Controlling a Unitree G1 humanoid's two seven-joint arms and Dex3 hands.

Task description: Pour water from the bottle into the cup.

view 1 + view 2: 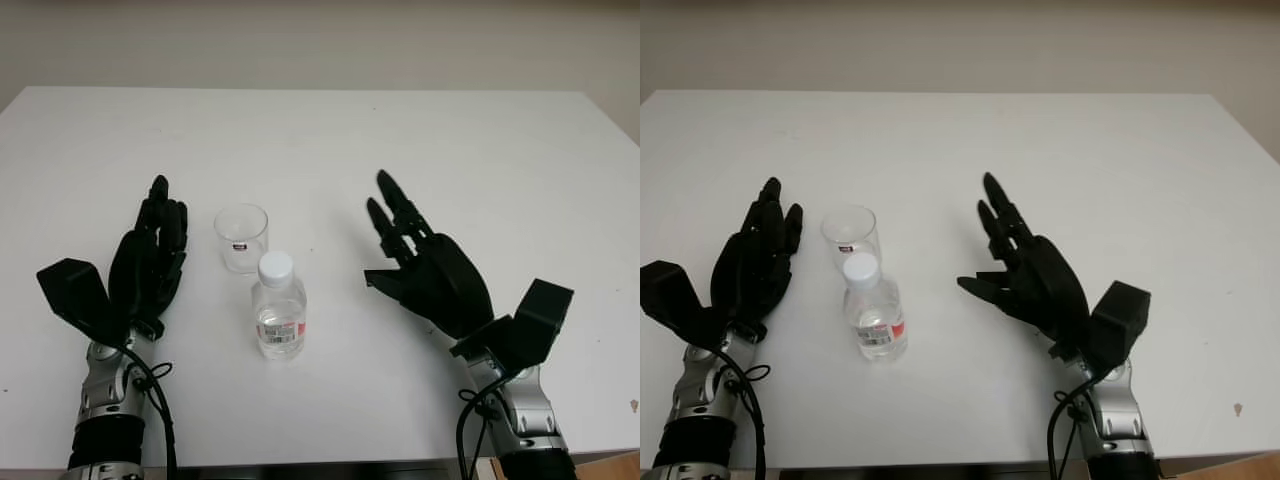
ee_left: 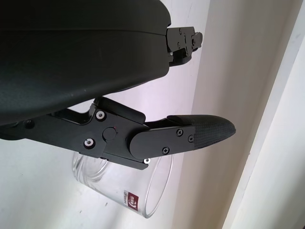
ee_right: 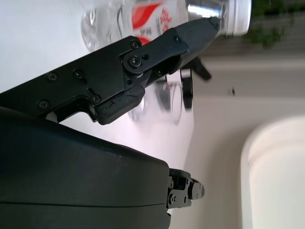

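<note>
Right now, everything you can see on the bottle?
The bottle is small, clear plastic, with a white screw cap still on and a white-and-red label around its body. It stands upright on the white table, just in front of the clear cup, close to it; whether they touch I cannot tell. It looks to hold clear water. Neither hand touches it: the left hand and right hand are open on either side.

White table (image 1: 480, 150); beige wall (image 1: 320, 40) behind far edge.
</note>
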